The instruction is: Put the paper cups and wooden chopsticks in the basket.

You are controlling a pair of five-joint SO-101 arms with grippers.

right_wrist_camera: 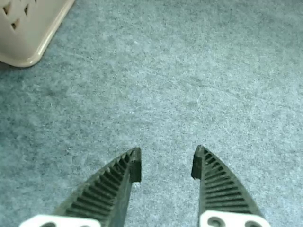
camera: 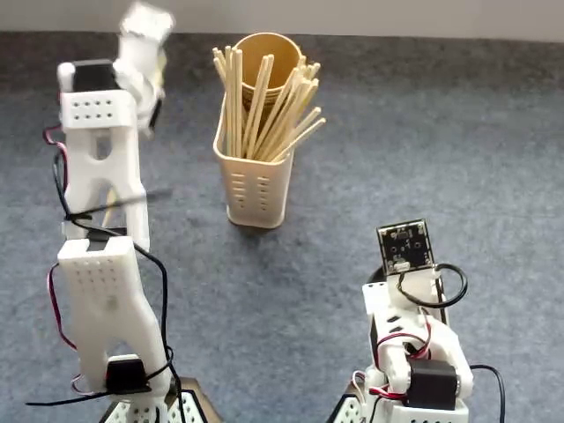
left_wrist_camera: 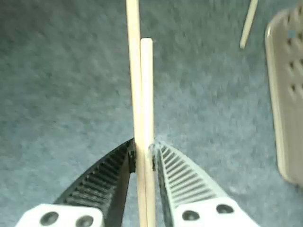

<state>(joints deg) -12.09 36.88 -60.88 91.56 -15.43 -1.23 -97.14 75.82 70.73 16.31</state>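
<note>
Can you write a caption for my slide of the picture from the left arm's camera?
The left hand pinches two wooden chopsticks over the carpet, with the basket close by.

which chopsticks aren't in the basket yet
The two pale wooden chopsticks clamped in the left gripper, over the grey carpet; another lies on the carpet, and the rest stand in the beige perforated plastic basket.

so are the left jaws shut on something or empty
Shut on something: the left jaws clamp two wooden chopsticks side by side between them, above the carpet.
</note>
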